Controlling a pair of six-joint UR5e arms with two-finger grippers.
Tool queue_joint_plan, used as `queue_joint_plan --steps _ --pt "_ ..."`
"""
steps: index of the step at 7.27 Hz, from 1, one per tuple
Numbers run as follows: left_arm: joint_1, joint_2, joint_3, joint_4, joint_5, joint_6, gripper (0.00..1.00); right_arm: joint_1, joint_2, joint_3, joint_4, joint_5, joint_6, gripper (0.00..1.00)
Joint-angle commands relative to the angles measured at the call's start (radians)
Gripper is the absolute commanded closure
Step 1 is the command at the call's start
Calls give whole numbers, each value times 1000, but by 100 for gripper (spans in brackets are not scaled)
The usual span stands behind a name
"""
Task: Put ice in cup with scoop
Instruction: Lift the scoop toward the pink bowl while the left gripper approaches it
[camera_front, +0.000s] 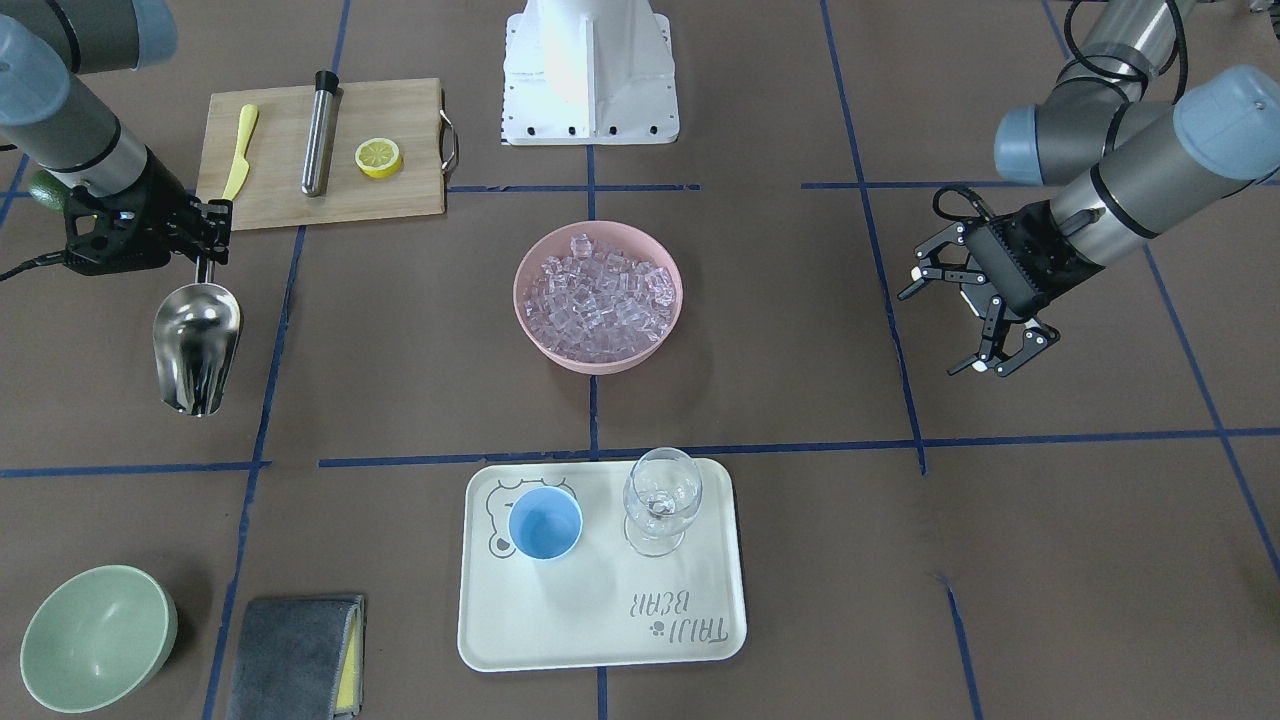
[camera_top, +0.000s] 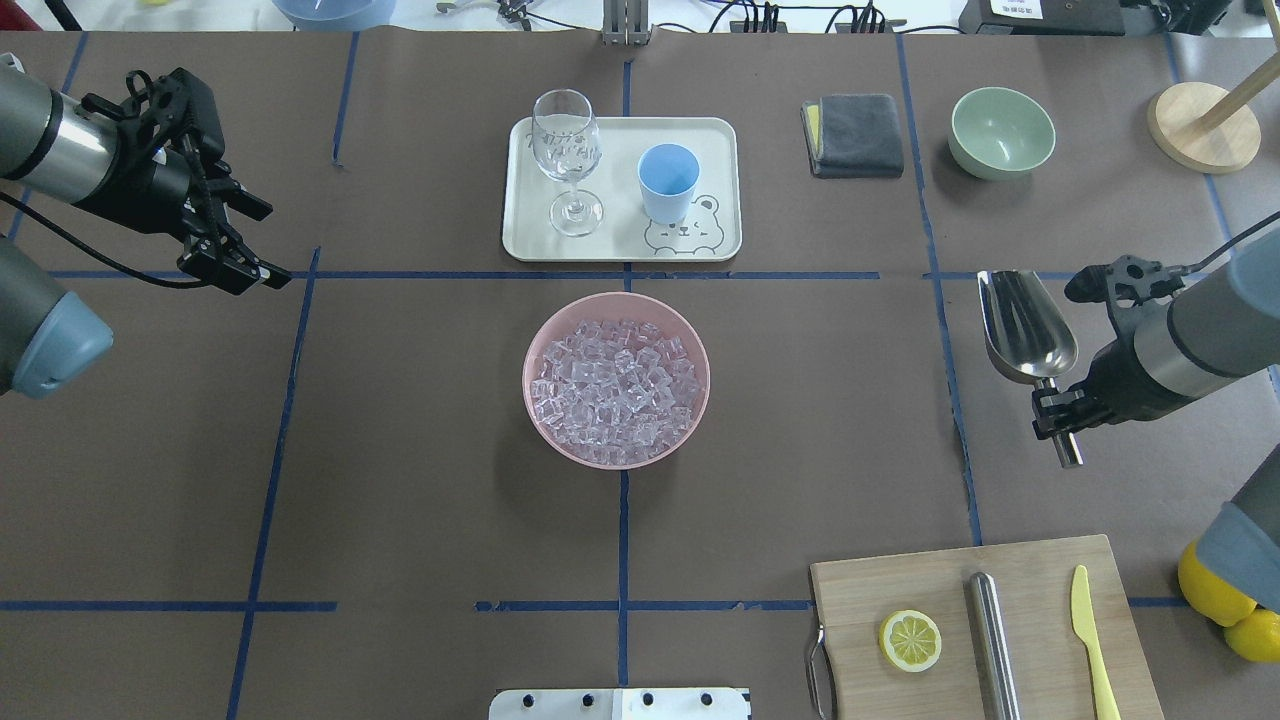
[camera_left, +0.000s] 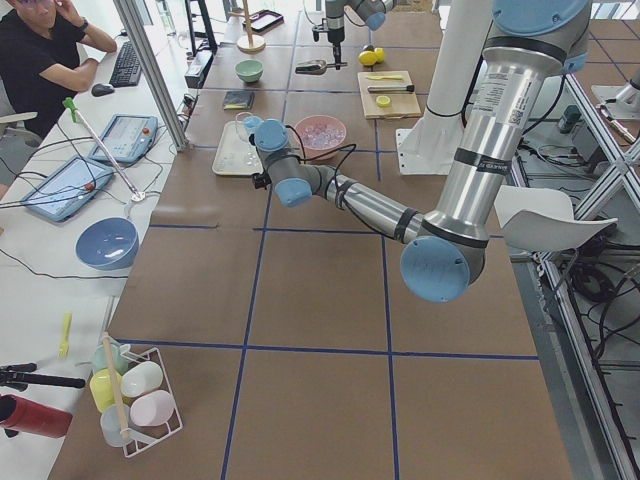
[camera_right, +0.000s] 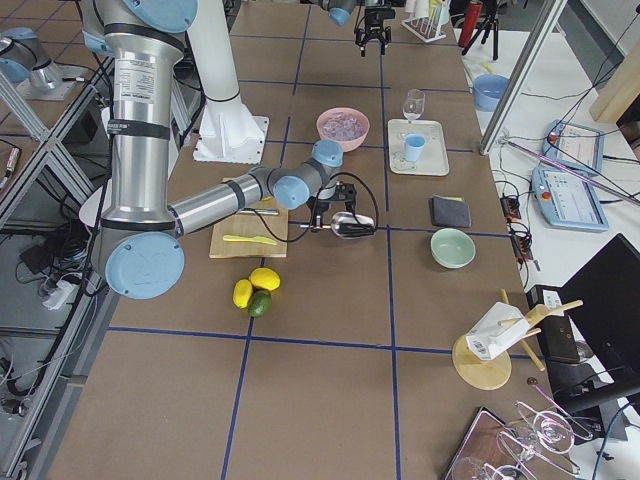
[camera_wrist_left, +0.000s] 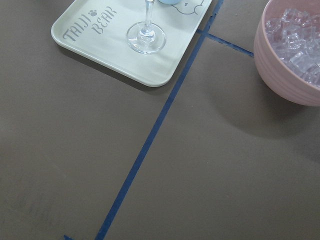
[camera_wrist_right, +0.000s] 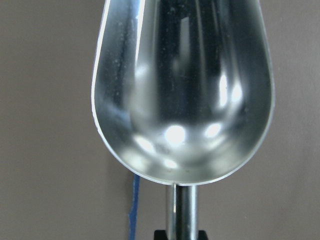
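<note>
- Right jaws: clamped on the handle of the scoop; trough empty, above the counter.
- Left jaws: spread wide, holding nothing.
- Ice: heaped in pink bowl.
- Cup: empty, on tray.

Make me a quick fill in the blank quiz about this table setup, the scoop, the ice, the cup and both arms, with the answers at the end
1. The right tool grips the scoop by its ____.
2. The ice is piled in a bowl whose colour is ____.
3. The cup, on the tray beside the wine glass, is ____ of ice.
4. The left tool holds nothing and its jaws are ____.
Missing words: handle; pink; empty; open.
</note>
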Motion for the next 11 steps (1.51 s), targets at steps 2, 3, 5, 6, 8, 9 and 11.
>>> queue_joint_plan --steps 2,3,5,6,8,9,11 --pt "2 -16 -10 0 0 -34 0 61 57 79 -12 -2 -3 100" --pt "2 -27 -9 0 0 -39 0 55 122 82 -93 -13 -13 100" --pt "43 -29 3 -92 3 -31 0 2 169 82 -161 -104 -118 100" --pt "54 -24 11 -168 5 -39 0 9 236 80 -331 -119 -266 100" --pt "83 -26 17 -171 8 -40 0 -15 434 80 -627 -197 -496 100" --pt "92 -29 19 -171 8 -40 0 -20 462 80 -629 -218 -530 100" --pt "142 -30 19 -175 9 -30 0 -20 483 82 -629 -238 -694 100"
